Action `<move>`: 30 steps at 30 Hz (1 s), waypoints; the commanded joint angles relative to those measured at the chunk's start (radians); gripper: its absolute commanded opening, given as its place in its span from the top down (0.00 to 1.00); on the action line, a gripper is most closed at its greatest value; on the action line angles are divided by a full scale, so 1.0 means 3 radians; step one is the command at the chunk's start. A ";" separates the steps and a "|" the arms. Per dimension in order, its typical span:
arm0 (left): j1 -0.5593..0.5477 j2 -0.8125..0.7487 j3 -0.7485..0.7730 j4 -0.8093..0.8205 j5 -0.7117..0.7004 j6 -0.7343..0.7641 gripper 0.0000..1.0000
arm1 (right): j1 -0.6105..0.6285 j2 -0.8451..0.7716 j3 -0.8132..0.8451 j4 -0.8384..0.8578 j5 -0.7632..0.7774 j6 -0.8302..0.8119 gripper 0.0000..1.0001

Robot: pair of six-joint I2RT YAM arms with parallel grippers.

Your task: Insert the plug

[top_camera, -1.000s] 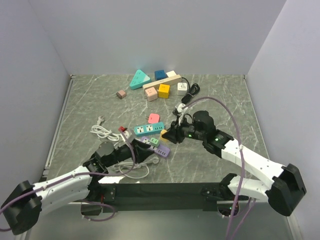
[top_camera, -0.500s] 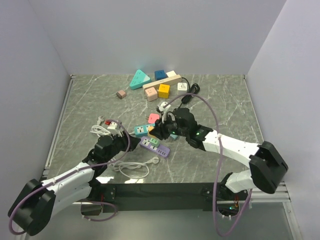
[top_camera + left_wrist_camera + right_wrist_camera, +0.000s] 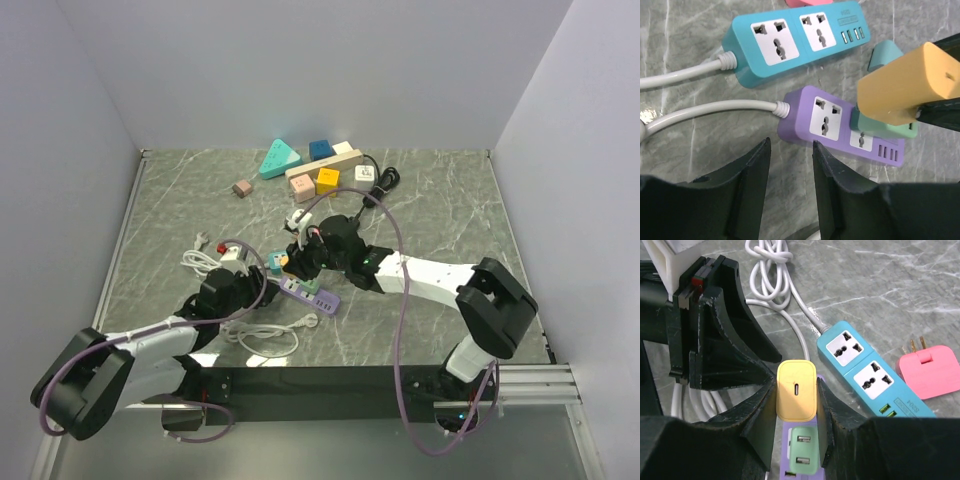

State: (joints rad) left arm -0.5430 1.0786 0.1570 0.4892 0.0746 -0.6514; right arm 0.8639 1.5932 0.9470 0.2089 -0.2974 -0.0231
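My right gripper is shut on a yellow plug block and holds it just above the purple power strip. The plug hangs over the strip's free socket, not seated. A green adapter sits in the socket beside it. My left gripper is open and empty, low over the table at the cord end of the purple strip. In the top view both grippers, left and right, meet over the purple strip.
A teal power strip lies just behind the purple one, with a pink plug beyond it. White cords coil at the left and front. Several coloured adapters and a black cable lie at the back.
My right arm has swung left with the yellow plug, from right of the strips to over the purple strip. My left gripper has moved left and down to the strip's cord end.
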 commanded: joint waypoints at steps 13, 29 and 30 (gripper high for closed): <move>0.0031 0.0398 0.0187 0.0455 0.0043 0.0019 0.55 | 0.0010 0.0273 0.0101 0.0204 0.0122 -0.0245 1.00; 0.0036 0.0669 0.0239 0.0619 0.0094 0.0034 0.56 | -0.0159 0.0293 -0.0150 0.0393 -0.0133 -0.0133 1.00; 0.0041 0.0689 0.0239 0.0639 0.0109 0.0034 0.56 | -0.0169 0.0293 -0.0175 0.0403 -0.0144 -0.0128 1.00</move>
State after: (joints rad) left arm -0.5358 1.2713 0.1986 0.6182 0.0834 -0.6479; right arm 0.8253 1.6894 0.9154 0.2703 -0.3103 -0.0685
